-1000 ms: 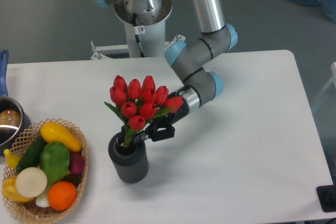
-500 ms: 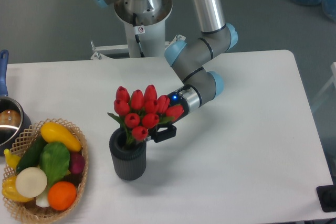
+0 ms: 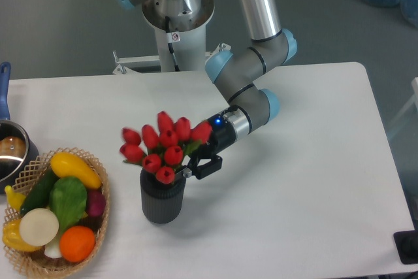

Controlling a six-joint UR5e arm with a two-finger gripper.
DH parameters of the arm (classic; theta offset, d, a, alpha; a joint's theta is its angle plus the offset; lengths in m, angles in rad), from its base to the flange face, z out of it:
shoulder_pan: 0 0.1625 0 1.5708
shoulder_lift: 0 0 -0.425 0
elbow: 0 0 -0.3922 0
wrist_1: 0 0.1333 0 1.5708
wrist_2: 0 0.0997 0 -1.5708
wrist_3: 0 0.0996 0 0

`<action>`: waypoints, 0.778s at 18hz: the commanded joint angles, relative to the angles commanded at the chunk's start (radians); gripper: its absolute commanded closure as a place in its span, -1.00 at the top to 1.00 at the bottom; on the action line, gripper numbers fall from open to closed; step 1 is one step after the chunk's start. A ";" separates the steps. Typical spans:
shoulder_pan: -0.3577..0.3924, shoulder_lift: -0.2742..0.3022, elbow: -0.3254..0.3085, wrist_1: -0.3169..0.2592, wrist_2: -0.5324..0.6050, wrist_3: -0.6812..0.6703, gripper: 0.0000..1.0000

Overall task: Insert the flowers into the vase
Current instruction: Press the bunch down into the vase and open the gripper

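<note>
Bunch of red tulips [image 3: 163, 147] standing in the dark ribbed vase [image 3: 162, 201], stems down inside the round mouth, blooms fanned out above the rim and leaning to the left; leftmost heads slightly blurred. Vase upright on the white tabletop [image 3: 307, 181], a little left of centre, towards the near edge. Claw [image 3: 198, 165] just right of the vase mouth, reaching in from the right behind the blooms, one dark finger [image 3: 208, 167] visible beside the lowest tulips; whether clamped on the stems or parted cannot be told, the flowers hiding the tips. Small blue light glowing on the wrist just above. Grey arm with blue joint caps bending down from the far side of the tabletop.

Wicker basket [image 3: 98, 240] at the near left corner, holding a yellow squash, a green pepper, a dark cucumber, a white onion, an orange and a purple vegetable. Metal pot [image 3: 12, 151] with a blue handle at the left edge, just beyond the basket, partly cut off by the frame.
</note>
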 joint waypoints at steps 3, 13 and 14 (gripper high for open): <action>0.000 0.003 0.002 -0.011 0.000 0.000 0.58; 0.002 0.005 0.002 -0.011 0.000 0.000 0.89; 0.002 0.005 0.000 -0.011 0.000 0.000 0.91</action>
